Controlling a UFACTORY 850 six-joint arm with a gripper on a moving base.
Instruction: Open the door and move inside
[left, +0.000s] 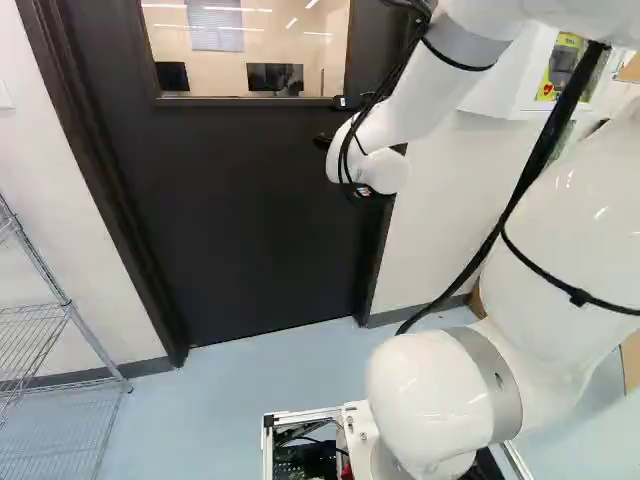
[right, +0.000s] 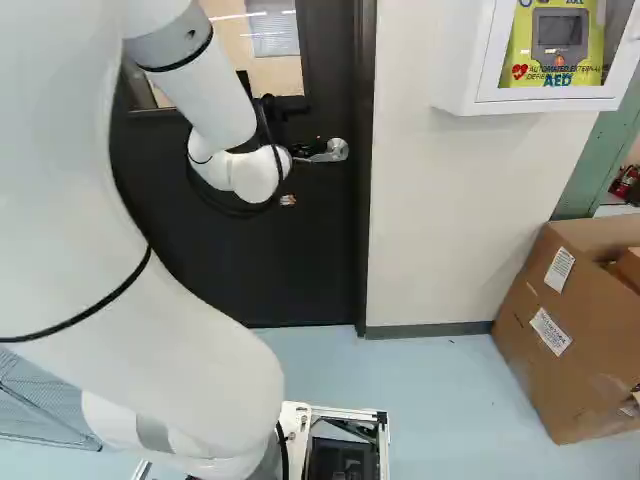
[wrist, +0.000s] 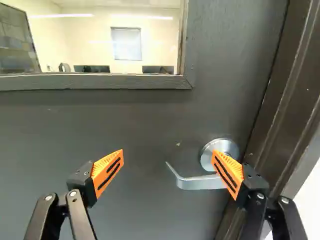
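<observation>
Gripper near shut door, jaws wide apart. Silver lever handle at one o'clock from gripper, partly behind one orange pad; contact unclear. Door window at eleven o'clock, higher.

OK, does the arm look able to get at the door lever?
Probably yes: the pincer is open, the lever's free end shows between the fingers, and nothing visible blocks the way.

And we're counting: one door, one window, one lever handle! One white arm, one claw, two orange pads. One wire rack, one wall cabinet, one fire extinguisher, at least one cardboard box, at least two monitors!
</observation>
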